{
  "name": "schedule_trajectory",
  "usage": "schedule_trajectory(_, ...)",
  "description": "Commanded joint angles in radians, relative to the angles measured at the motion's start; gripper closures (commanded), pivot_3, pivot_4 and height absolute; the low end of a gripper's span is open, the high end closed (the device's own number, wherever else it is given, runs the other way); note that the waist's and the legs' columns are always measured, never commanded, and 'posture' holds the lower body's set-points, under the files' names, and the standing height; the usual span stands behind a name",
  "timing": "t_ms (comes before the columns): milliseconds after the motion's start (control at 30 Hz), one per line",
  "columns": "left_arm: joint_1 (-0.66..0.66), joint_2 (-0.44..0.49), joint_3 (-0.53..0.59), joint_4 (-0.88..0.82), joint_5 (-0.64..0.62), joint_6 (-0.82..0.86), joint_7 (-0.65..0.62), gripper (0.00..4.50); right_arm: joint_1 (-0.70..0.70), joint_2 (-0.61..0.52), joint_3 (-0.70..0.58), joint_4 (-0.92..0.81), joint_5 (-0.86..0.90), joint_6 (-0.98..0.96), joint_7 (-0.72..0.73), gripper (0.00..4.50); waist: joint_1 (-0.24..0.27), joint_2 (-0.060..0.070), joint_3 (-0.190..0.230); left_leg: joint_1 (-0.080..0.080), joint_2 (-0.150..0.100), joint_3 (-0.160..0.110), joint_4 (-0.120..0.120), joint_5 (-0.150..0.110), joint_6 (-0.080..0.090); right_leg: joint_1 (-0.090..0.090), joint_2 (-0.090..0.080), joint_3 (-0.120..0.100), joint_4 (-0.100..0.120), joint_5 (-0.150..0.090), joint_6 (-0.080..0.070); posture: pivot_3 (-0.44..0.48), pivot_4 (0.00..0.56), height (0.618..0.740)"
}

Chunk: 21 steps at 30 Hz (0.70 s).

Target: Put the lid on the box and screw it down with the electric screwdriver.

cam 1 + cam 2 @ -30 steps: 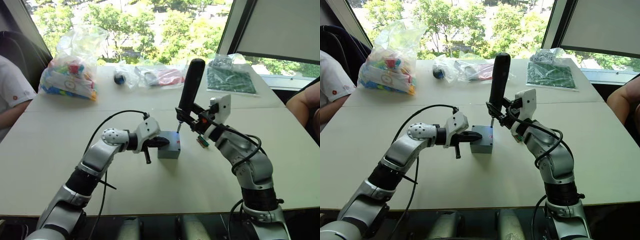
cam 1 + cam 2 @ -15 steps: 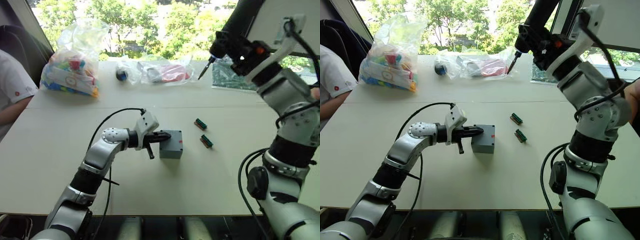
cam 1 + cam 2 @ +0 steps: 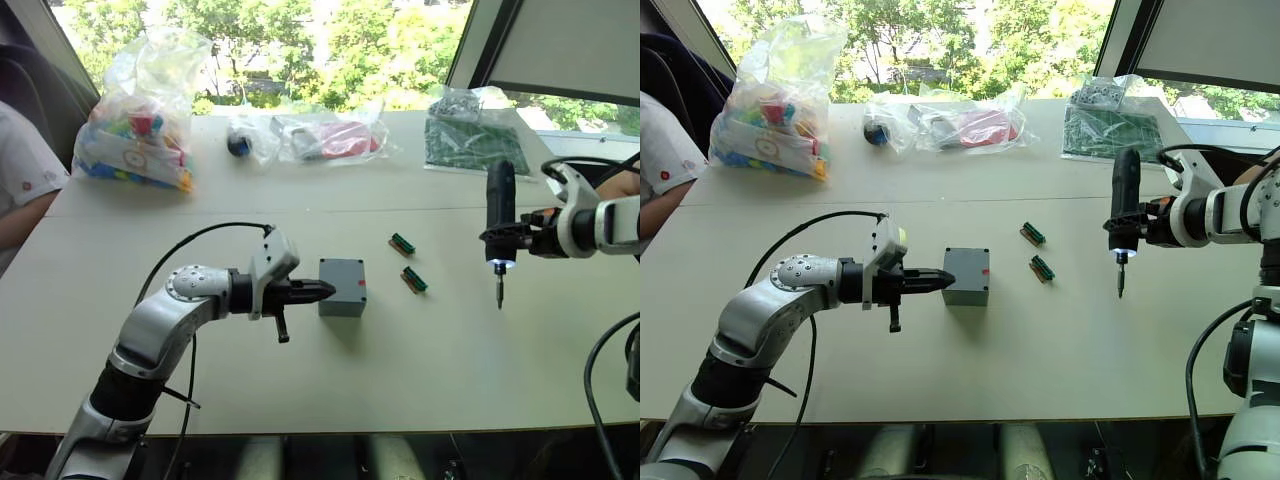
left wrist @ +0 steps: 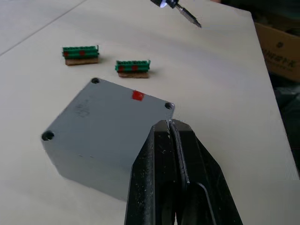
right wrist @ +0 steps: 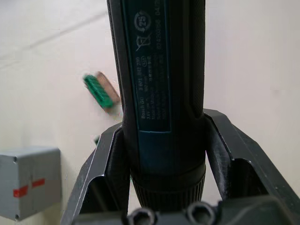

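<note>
Closed left fingers [image 4: 176,154] are close to the box [image 3: 342,287]; right gripper [image 3: 512,237] clamps the electric screwdriver [image 3: 499,224] upright, well apart.

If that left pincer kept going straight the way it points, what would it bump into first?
The grey box. The shut left pincer points at its near side and looks almost touching it, though I can't tell whether there is contact.

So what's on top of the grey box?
A flat grey lid with screw holes at its corners and a small red mark covers the box. Nothing else sits on it, and the lid hides the inside.
</note>
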Motion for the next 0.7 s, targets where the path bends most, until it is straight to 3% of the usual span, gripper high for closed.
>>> schedule_trajectory(33,-0.009,0.019,-0.029,-0.085,-0.023,0.006,-0.012,4.50,-0.012,-0.031,0.086,0.025,-0.045,-0.029,0.109,2.66,0.000,0.000,0.000,0.000,0.000,0.000,0.001,0.000,0.000,0.000,0.000,0.000,0.000,0.000,0.000,0.000,0.150,0.740)
schedule_trajectory(300,-0.022,-0.009,-0.050,-0.094,-0.060,0.036,0.015,4.50,-0.042,0.027,0.171,0.131,-0.133,-0.065,0.203,2.66,0.001,0.000,0.000,0.000,0.000,0.000,0.002,0.000,0.000,0.000,0.001,0.000,0.001,0.002,0.003,0.000,0.150,0.740)
schedule_trajectory(600,-0.031,-0.033,0.030,-0.090,-0.173,0.107,0.066,4.50,-0.063,0.078,0.195,0.195,-0.219,-0.118,0.252,2.66,0.000,-0.001,0.000,0.000,0.000,-0.001,0.002,0.000,0.000,0.000,0.001,0.000,0.001,0.003,0.004,0.000,0.150,0.740)
schedule_trajectory(700,-0.039,-0.031,0.077,-0.055,-0.208,0.125,0.080,4.50,-0.058,0.078,0.204,0.186,-0.242,-0.135,0.275,1.33,0.000,-0.001,0.000,0.001,0.000,0.000,0.004,0.000,0.000,0.002,0.001,0.000,0.001,0.004,0.004,0.000,0.150,0.740)
